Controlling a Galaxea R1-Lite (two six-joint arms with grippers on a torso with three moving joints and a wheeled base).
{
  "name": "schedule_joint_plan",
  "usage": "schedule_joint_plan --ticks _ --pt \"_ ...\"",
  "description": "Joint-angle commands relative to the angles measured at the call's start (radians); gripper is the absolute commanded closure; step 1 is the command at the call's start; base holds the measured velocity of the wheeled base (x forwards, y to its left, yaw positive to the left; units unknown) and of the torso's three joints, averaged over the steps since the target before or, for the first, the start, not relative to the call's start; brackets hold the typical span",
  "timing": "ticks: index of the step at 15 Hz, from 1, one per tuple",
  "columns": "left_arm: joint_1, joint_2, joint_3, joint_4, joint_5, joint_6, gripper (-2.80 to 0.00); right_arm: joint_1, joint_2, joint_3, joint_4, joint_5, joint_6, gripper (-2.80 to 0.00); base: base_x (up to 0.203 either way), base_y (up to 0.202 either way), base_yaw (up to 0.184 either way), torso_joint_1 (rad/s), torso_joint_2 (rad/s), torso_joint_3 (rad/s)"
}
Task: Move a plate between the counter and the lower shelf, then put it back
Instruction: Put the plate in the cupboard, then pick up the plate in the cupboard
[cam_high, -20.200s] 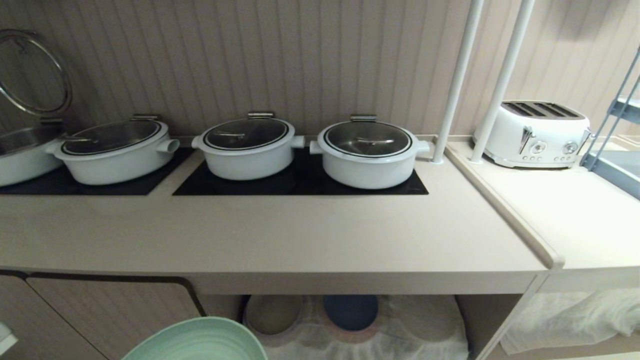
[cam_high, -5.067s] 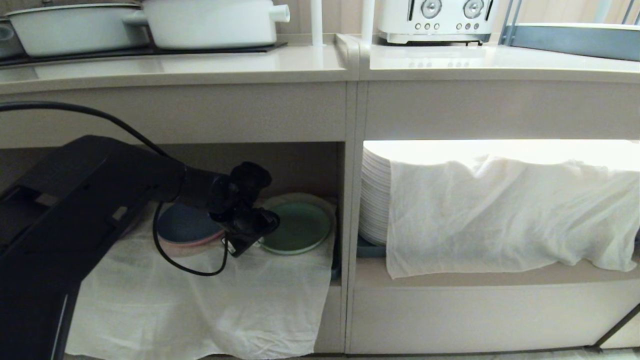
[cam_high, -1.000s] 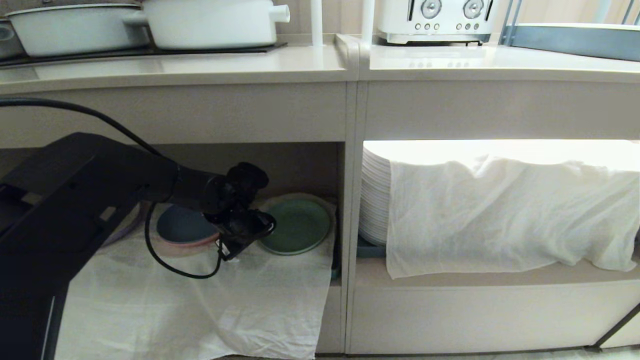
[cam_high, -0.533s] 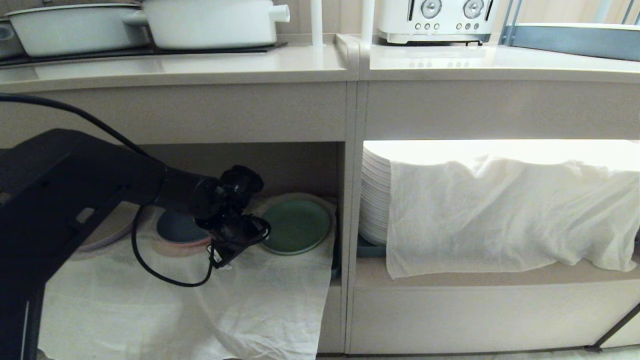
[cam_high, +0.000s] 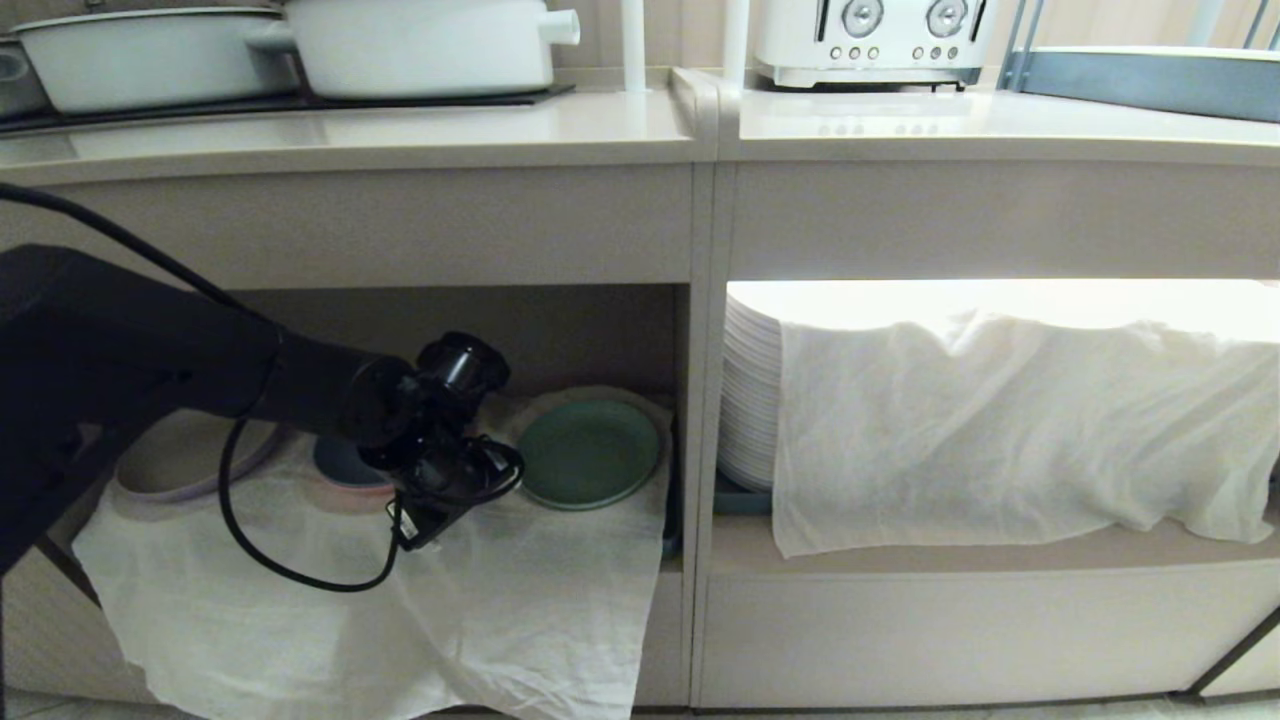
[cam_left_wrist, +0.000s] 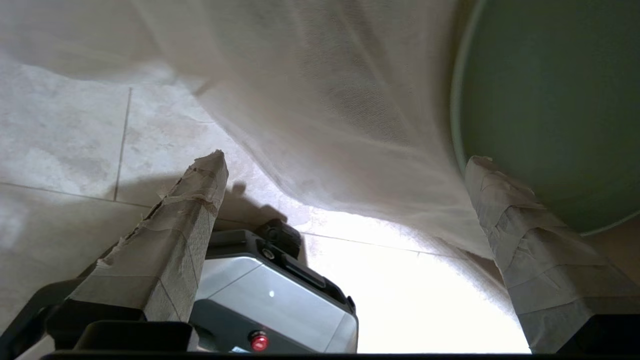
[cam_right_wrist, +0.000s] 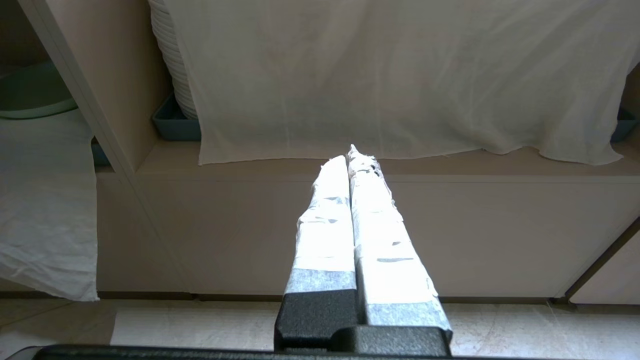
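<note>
**Plate down on the shelf, left jaws wide and empty**

Nearest, the right gripper (cam_right_wrist: 356, 155) hangs low in front of the cabinet base, its taped fingers pressed together with nothing between them. It faces the neighbouring bay, where a white drape (cam_high: 1010, 420) covers a plate stack (cam_high: 750, 390); this arm looks parked, out of the way.

Next in, the left gripper (cam_high: 455, 500) sits at the mouth of the lower shelf (cam_high: 560, 330), just beside the plate's near-left edge. Its taped fingers (cam_left_wrist: 170, 235) stand spread wide and hold nothing. In the wrist view one finger lies against the plate's rim area and the other is out over the floor; whether the near one touches the rim I cannot tell. Open jaws beside a resting plate suggest either a finished release or a lining-up for a fresh grasp across the rim.

The cloth (cam_high: 520, 590) covers the shelf floor and hangs down the front, so it cushions whatever is set there but could also snag a fingertip that slides under the rim.

On it lies the plate (cam_high: 590, 455), flat, at the right end of the shelf near the side wall. A blue plate (cam_high: 340, 462) and an off-white plate (cam_high: 185, 460) lie further left, partly behind the arm.

Farthest and above, the counter (cam_high: 400, 135) carries a white pot (cam_high: 420, 45); its front strip is bare, and I judge that is where the plate must go back.
</note>
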Motion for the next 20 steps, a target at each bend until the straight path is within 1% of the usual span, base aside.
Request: schedule_joint_plan --ticks 1,4,5,6,8,9,14,20 --pt "0.001 -0.038 0.031 0.001 0.01 -0.007 -2.8 0.0 0.0 0.0 0.0 0.0 0.0 0.0 0.0 0.0 0.0 0.0 0.0 0.0" --pt "0.002 -0.088 0.105 -0.007 0.013 -0.008 -2.8 0.0 0.0 0.0 0.0 0.0 -0.001 0.0 0.0 0.0 0.0 0.0 0.0 0.0" --pt "0.002 -0.108 0.141 -0.029 0.015 -0.008 -2.8 0.0 0.0 0.0 0.0 0.0 0.0 0.0 0.0 0.0 0.0 0.0 0.0 0.0" --pt "0.002 -0.129 0.182 -0.061 0.019 -0.008 0.0 0.0 0.0 0.0 0.0 0.0 0.0 0.0 0.0 0.0 0.0 0.0 0.0 0.0" --pt "0.002 -0.166 0.26 -0.122 0.032 -0.008 0.0 0.0 0.0 0.0 0.0 0.0 0.0 0.0 0.0 0.0 0.0 0.0 0.0 0.0" --pt "0.002 -0.189 0.295 -0.136 0.036 -0.007 0.0 0.0 0.0 0.0 0.0 0.0 0.0 0.0 0.0 0.0 0.0 0.0 0.0 0.0" --pt "-0.001 -0.328 0.413 -0.142 0.048 -0.005 0.0 0.0 0.0 0.0 0.0 0.0 0.0 0.0 0.0 0.0 0.0 0.0 0.0 0.0" --pt "-0.001 -0.556 0.629 -0.142 0.086 0.012 0.0 0.0 0.0 0.0 0.0 0.0 -0.002 0.0 0.0 0.0 0.0 0.0 0.0 0.0"
